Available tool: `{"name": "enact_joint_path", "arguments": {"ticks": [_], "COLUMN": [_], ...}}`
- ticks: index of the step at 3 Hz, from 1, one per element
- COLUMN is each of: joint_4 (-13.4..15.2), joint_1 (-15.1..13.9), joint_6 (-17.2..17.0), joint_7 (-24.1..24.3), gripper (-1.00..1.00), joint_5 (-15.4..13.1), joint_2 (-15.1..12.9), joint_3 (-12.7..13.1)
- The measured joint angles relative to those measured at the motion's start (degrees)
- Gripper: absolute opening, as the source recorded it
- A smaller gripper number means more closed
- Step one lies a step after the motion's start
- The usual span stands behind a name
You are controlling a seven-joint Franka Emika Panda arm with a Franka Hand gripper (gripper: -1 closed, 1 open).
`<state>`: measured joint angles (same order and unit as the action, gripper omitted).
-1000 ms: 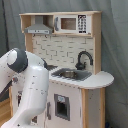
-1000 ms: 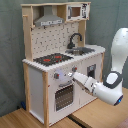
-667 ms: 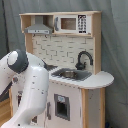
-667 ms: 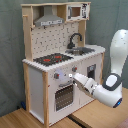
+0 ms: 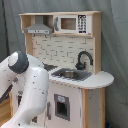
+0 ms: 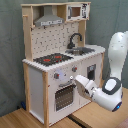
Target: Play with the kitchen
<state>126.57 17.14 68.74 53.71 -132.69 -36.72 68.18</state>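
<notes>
The kitchen (image 5: 75, 50) (image 6: 50, 45) is a tall white and light-wood toy unit seen in both exterior views. It has a black-red stove top (image 6: 52, 59), a metal sink (image 5: 71, 75) (image 6: 82, 50), a black faucet (image 5: 84, 59) (image 6: 75, 39), a grey hood (image 5: 39, 27) (image 6: 49, 20) and an oven door (image 6: 65, 97). In the second exterior view my gripper (image 6: 77, 81) is held up against the kitchen's front, just right of the oven door's top edge and below the knobs. In the first exterior view the white arm (image 5: 30, 85) hides the gripper.
A toy microwave (image 5: 72, 23) (image 6: 75, 11) sits in the upper shelf. A cupboard door (image 5: 62, 107) is under the sink. The kitchen stands on a wooden surface (image 6: 30, 117). A grey curtain hangs behind it. My arm's bulk stands at the second exterior view's right.
The arm has shifted only slightly at the kitchen's front. Nothing on the kitchen has visibly moved.
</notes>
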Motion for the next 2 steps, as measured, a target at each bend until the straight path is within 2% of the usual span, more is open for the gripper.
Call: {"name": "enact_joint_path", "arguments": {"ticks": [2], "joint_4": [0.5], "joint_1": [1.4], "joint_6": [-5.4], "joint_7": [9.6], "gripper": [1.00], "joint_5": [0.1], "joint_2": [-4.5], "joint_3": [-0.6]}}
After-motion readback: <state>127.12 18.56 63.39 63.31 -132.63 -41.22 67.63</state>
